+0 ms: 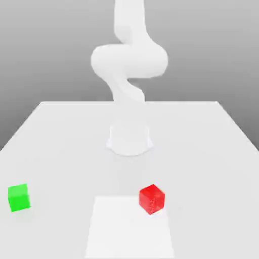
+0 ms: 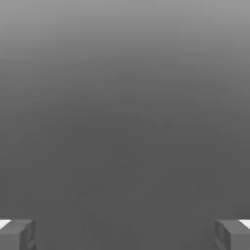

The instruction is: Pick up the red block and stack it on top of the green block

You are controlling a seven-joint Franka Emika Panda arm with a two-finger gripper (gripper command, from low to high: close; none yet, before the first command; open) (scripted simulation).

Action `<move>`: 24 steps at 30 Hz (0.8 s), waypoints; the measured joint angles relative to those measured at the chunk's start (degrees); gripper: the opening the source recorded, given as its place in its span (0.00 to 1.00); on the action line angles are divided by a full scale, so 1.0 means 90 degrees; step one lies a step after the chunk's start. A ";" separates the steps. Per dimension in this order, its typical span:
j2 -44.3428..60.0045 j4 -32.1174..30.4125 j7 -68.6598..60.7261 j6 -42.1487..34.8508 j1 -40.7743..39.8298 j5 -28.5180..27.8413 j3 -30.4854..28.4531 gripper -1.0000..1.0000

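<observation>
Red and plain, one block sits turned on a smooth white square, at its far right corner in the exterior view. The green block, a flat-sided cube too, is well apart, on the pale surface at the exterior view's left. The claw is wide open and holds nothing.
</observation>
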 joint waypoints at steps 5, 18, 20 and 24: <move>0.1031 -0.0916 -0.0640 0.0762 0.0345 -0.0014 -0.0089 0.50; 0.4228 -0.3276 -0.2414 0.3076 0.1098 -0.0020 -0.0124 0.50; 0.4782 -0.3297 -0.2504 0.3528 0.1140 0.0014 -0.0097 0.50; 0.5732 -0.3194 -0.2587 0.4336 0.1080 0.0105 -0.0033 0.50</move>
